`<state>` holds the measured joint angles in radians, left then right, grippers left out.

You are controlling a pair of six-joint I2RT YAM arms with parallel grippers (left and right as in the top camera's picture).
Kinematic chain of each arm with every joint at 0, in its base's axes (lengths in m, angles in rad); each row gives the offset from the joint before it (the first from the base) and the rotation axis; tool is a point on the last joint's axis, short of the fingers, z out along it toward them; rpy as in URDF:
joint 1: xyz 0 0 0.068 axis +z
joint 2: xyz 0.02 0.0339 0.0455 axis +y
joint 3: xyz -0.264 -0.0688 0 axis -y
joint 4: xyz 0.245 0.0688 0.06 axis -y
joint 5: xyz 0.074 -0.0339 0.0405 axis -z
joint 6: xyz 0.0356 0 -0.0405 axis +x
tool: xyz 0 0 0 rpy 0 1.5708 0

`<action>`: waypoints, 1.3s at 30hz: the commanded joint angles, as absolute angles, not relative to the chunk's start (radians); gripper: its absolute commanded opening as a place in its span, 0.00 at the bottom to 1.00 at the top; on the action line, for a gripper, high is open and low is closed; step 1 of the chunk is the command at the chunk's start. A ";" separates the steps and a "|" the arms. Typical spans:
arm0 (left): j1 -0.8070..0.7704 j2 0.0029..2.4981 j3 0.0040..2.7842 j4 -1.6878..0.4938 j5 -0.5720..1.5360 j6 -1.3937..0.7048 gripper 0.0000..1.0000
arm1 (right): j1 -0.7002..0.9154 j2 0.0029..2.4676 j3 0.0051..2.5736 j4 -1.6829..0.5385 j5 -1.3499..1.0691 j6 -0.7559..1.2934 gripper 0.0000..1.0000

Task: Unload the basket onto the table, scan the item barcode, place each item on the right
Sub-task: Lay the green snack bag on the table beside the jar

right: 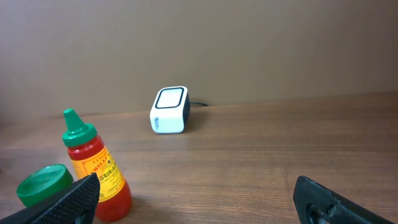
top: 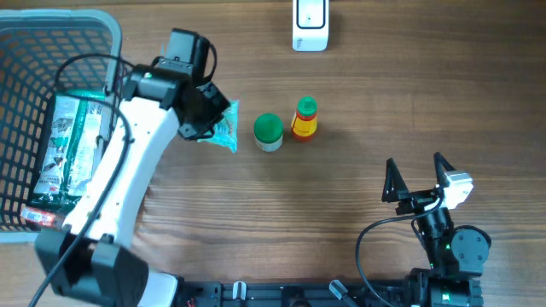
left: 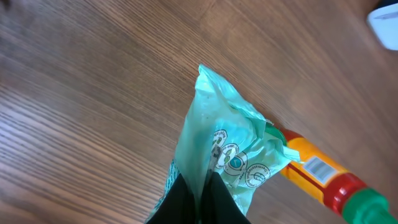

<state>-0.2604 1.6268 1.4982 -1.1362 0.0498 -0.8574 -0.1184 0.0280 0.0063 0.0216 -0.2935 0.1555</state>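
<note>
Pinching the packet point(top: 223, 128) at one end, our left tool point(top: 203, 123) is closed tight on the crinkled green film. The packet hangs just left of the jar point(top: 268, 132) and the bottle point(top: 304, 118), at mid-desk. It is lifted clear of the desk point(top: 384, 94).

Our right tool point(top: 417, 177) stands wide open and holds nothing, parked near our own edge and well apart from everything.

What matters for the coming move is where the scanner point(top: 309, 26) lies. It is at the far edge, ahead and to the right of the left tool, beyond the jar and bottle. The left arm is the nearer one and it already has the item, so we judge the carry is its job.

The packet's long axis runs out from the fingers toward the desk. In the left wrist view its printed round logos face the camera, but we can pick out no barcode on it.

In the right wrist view the scanner's window looks back toward us and upward. We expect the packet must travel past the bottle's top and then turn its coded face to that window.

The basket point(top: 34, 51) to the left holds more packets.
</note>
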 commanded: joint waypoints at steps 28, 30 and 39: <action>-0.384 2.011 1.503 -0.957 -0.095 -0.933 0.15 | -0.121 0.025 0.005 0.023 -0.284 0.158 1.00; -0.384 2.011 1.503 -0.956 -0.096 -0.933 0.19 | -0.121 0.025 0.005 0.023 -0.284 0.158 1.00; -0.384 2.002 1.504 -1.007 -0.096 -0.932 0.36 | -0.121 0.025 0.005 0.023 -0.284 0.157 1.00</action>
<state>-0.3790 2.0010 1.4982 -0.9752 -0.0818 -0.9260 -0.1184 0.0280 0.0063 0.0216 -0.2935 0.1555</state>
